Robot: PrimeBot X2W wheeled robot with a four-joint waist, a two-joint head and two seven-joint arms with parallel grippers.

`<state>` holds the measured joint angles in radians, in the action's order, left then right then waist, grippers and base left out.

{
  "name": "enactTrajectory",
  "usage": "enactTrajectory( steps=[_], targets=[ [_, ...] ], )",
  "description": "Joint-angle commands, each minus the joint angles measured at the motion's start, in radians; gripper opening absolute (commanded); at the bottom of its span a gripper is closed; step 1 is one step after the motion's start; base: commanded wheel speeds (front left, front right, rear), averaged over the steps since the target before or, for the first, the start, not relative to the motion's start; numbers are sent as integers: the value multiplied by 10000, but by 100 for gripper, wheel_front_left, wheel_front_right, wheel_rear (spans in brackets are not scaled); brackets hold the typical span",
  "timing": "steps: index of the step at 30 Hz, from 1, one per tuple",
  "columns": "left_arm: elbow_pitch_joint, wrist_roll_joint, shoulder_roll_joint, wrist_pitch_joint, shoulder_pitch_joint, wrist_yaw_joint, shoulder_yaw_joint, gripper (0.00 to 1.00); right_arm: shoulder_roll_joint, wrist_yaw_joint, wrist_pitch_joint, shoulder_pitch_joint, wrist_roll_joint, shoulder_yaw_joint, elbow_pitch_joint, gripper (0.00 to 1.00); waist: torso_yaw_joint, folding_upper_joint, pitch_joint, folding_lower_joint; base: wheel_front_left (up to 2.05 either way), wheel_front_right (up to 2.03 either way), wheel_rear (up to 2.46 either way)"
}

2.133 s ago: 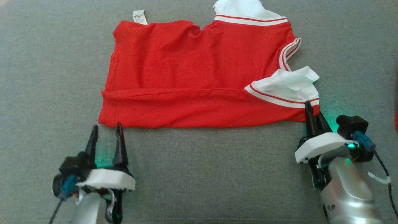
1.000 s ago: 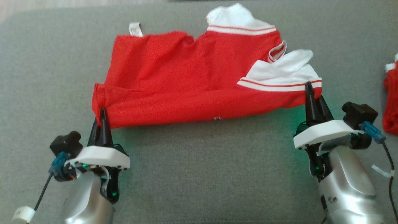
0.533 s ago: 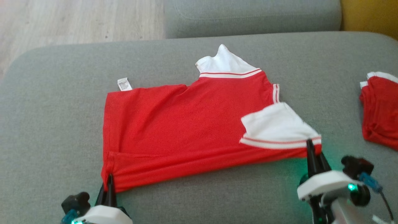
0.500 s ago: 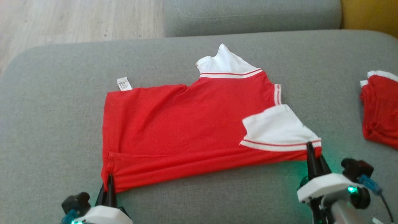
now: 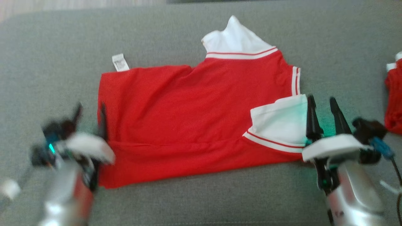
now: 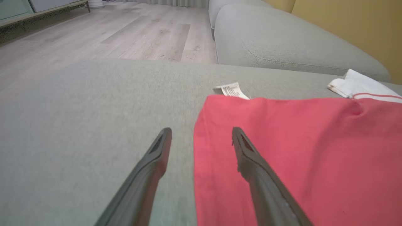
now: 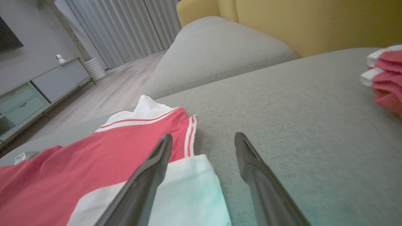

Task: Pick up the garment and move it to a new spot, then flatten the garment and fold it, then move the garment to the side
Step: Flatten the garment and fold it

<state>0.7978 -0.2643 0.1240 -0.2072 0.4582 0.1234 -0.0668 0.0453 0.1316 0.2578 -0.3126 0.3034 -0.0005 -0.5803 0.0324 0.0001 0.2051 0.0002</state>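
Grey sofa seat (image 5: 194, 204) takes up most of the head view, w/ a back cushion (image 6: 282, 40) beyond it. Red garment (image 5: 188, 116) lies spread mid-seat, mostly flat, one crease running along nr its near edge. A second red-and-white pile (image 5: 394, 94) sits well apart at the right edge. Left gripper (image 5: 90, 108), blurred, is at the garment's left edge: fingers spread wide, nothing held; in the wrist view one finger is over bare seat, the other over red cloth. Right gripper (image 5: 321, 99) is also wide open and empty, one finger over the near white sleeve (image 5: 279, 125), the other over bare seat. Far white sleeve (image 5: 235, 37) sticks out at the back. Small white label (image 5: 120, 62) pokes out at the far-left corner.
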Motion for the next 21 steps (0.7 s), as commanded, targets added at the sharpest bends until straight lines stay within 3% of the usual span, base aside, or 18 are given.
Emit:
enactTrajectory(
  steps=[1, 6, 12, 21],
  targets=[
    [-58, -22, 523, 220, 706, 26, 152, 100, 49, -9, 40, -413, -78, 362, 310, 100, 18, -1, 371, -2, 0, 0, 0],
    [509, -1108, 1346, 1653, 2299, 67, -710, 100, 49, -9, 40, -1332, -35, 932, 279, 100, -175, -1, 1022, -2, 0, 0, 0],
    [405, -2834, 2338, 2694, 3037, 70, -1937, 100, 49, -9, 40, -2078, 14, 1477, 230, 100, -396, -1, 1591, -2, 0, 0, 0],
    [246, -4508, 2880, 2402, 3133, 72, -3131, 100, 49, -9, 40, -2531, -7, 1542, 165, 100, -397, -1, 1844, -2, 0, 0, 0]
  ],
)
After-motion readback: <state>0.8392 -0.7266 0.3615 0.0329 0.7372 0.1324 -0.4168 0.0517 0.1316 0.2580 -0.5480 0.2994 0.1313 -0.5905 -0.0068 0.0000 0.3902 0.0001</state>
